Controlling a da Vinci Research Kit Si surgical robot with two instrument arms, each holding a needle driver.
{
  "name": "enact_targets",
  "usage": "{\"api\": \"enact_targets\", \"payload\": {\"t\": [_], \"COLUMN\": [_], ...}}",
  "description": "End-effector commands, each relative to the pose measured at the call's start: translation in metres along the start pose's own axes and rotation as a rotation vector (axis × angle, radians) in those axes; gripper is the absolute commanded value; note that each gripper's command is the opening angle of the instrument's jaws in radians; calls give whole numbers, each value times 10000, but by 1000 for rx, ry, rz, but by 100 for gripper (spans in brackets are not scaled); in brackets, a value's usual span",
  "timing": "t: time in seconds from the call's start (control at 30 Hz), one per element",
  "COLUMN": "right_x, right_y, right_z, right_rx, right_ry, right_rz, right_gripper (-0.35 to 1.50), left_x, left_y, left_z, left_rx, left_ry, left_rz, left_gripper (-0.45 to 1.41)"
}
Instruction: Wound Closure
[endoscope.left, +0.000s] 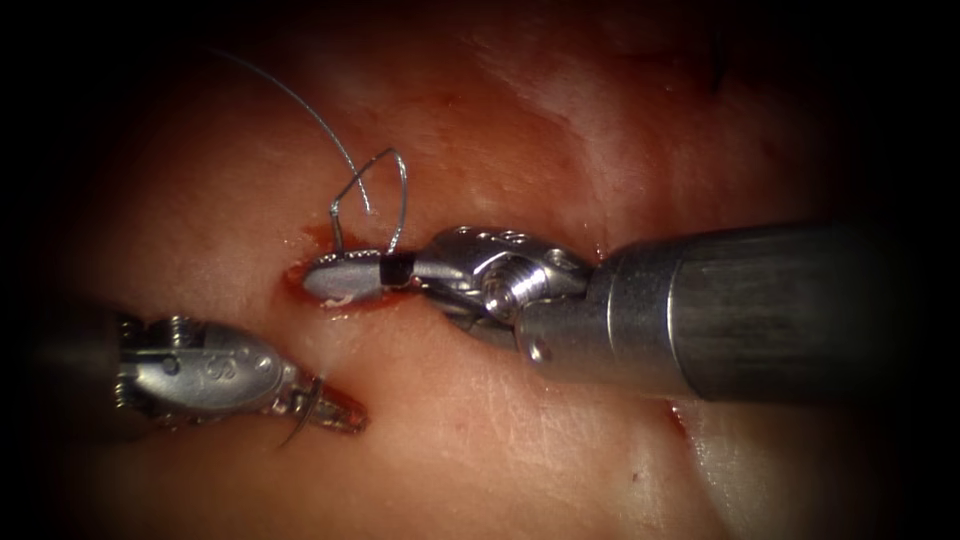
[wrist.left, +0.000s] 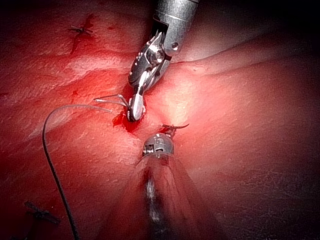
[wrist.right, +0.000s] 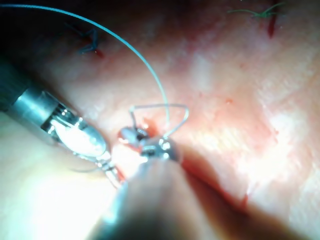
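Pink tissue (endoscope.left: 520, 130) makes up the whole backdrop, with the cut (endoscope.left: 297, 282) seen as a small red opening left of centre in the endoscope view.

The right tool (endoscope.left: 335, 279) is laid almost flat, tip pointing left, right in that opening. Its jaws look pressed together. A loop of thread (endoscope.left: 401, 190) is stood up just above them, and the long tail is swept off to the upper left of the frame. Whether any thread is actually pinched can't be made out; the loop is probably draped round the jaws, but that's a guess. Red fluid (wrist.left: 125, 123) is pooled at the tip in the left wrist view, where the same tool (wrist.left: 135, 111) is seen too.

The needle (endoscope.left: 302, 420) is held by the left tool (endoscope.left: 335, 412) in the lower left of the frame, below and left of the opening. The jaws are clamped on it roughly mid-curve, likely just to keep it parked clear of the loop. It isn't in the tissue as far as can be seen. Its long axis is set across the jaws, running from upper right down to lower left, curve bowed right. Which end is the point can't be told.
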Motion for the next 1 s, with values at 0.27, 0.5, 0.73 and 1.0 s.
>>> {"api": "enact_targets", "payload": {"t": [0.27,0.5,0.73,1.0], "right_x": [9,16,35,37], "right_y": [17,26,29,33], "right_z": [2,-26,-58,-76], "right_rx": [-68,-72,-148,-157], "right_ry": [81,83,-9,-38], "right_rz": [-106,-193,-304,-333], "right_gripper": [125,133,141,140], "left_x": [2,3,4,10], "left_y": [-1,-1,-1,0], "left_z": [0,-3,-5,-17], "left_rx": [11,15,17,35], "left_ry": [3,3,4,6], "left_rz": [7,18,23,141], "left_gripper": [-40,-38,-37,-11]}}
